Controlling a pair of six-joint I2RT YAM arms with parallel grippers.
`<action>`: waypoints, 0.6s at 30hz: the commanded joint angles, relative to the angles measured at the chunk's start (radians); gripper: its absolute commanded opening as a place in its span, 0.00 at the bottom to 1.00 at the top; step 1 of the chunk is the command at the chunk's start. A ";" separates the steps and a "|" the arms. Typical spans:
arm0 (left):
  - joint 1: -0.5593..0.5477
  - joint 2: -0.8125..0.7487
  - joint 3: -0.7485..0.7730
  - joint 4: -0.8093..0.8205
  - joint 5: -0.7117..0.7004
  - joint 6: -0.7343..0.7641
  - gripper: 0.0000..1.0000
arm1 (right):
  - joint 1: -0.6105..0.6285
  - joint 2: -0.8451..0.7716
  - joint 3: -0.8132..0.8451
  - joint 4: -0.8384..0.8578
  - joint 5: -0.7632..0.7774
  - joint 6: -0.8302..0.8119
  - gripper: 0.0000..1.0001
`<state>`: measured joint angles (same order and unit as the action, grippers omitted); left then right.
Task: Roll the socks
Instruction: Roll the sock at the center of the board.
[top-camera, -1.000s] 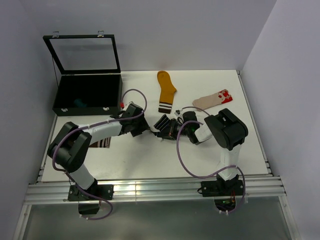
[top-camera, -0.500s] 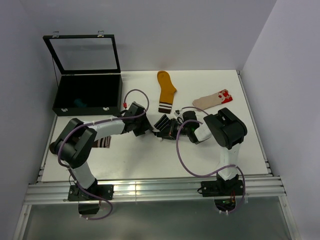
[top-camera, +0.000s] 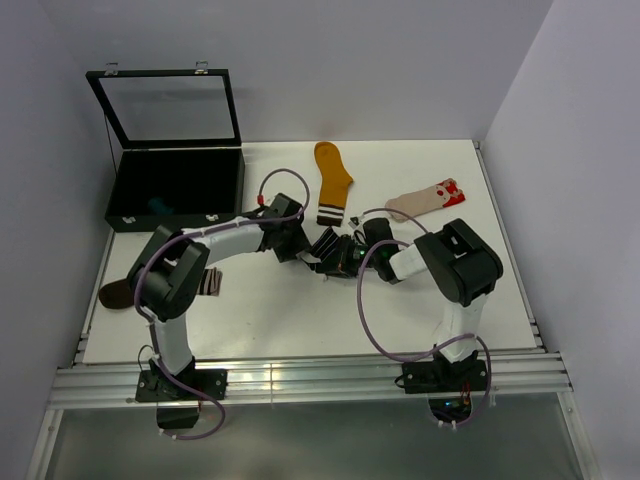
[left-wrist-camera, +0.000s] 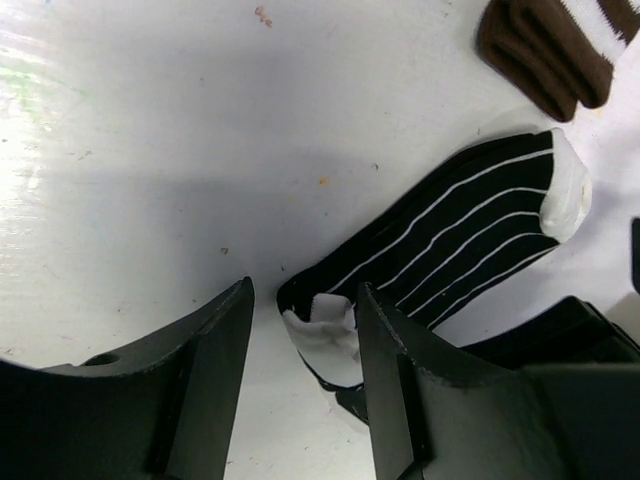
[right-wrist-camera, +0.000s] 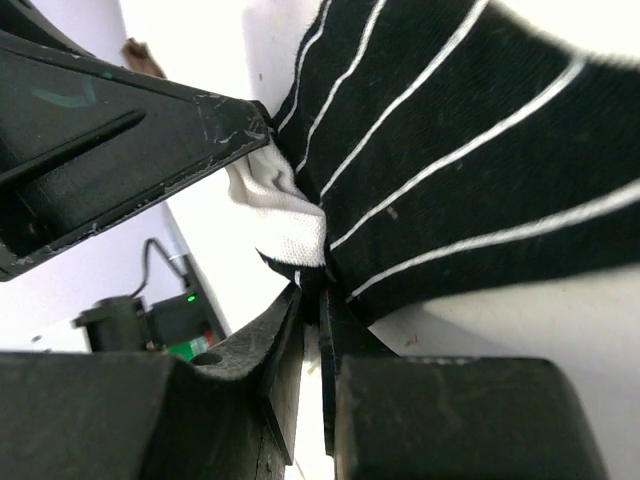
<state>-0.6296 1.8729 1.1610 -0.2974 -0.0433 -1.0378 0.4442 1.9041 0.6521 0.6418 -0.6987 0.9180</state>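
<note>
A short black-and-white striped sock (top-camera: 325, 243) lies mid-table between my two grippers. My left gripper (left-wrist-camera: 305, 292) is open, its fingers (left-wrist-camera: 205, 365) straddling the sock's white end (left-wrist-camera: 328, 338); the rest of the sock (left-wrist-camera: 470, 230) stretches away to the right. My right gripper (right-wrist-camera: 312, 292) is shut on a folded edge of the same sock (right-wrist-camera: 470, 150), just below the white end (right-wrist-camera: 280, 210). In the top view the left gripper (top-camera: 303, 254) and right gripper (top-camera: 341, 262) almost meet.
A mustard sock (top-camera: 331, 175) with a brown striped cuff (left-wrist-camera: 545, 50) lies behind the grippers. A beige sock with a red-white end (top-camera: 425, 200) is back right. An open black case (top-camera: 175, 185) stands back left. A brown sock (top-camera: 115, 293) lies under the left arm.
My left gripper has moved right and slightly back, up to the striped sock, and the arm's elbow has swung right. The right gripper stays at the sock.
</note>
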 joint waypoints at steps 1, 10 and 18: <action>-0.016 0.054 0.009 -0.095 -0.040 0.044 0.52 | 0.017 -0.054 0.014 -0.137 0.128 -0.085 0.15; 0.010 -0.159 -0.157 0.033 -0.081 -0.080 0.57 | 0.018 -0.017 0.003 -0.071 0.102 -0.036 0.13; 0.054 -0.314 -0.389 0.340 0.017 -0.114 0.62 | 0.019 -0.004 -0.003 -0.011 0.084 -0.011 0.13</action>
<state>-0.5804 1.5921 0.8009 -0.1215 -0.0704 -1.1355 0.4583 1.8755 0.6537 0.6064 -0.6441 0.9035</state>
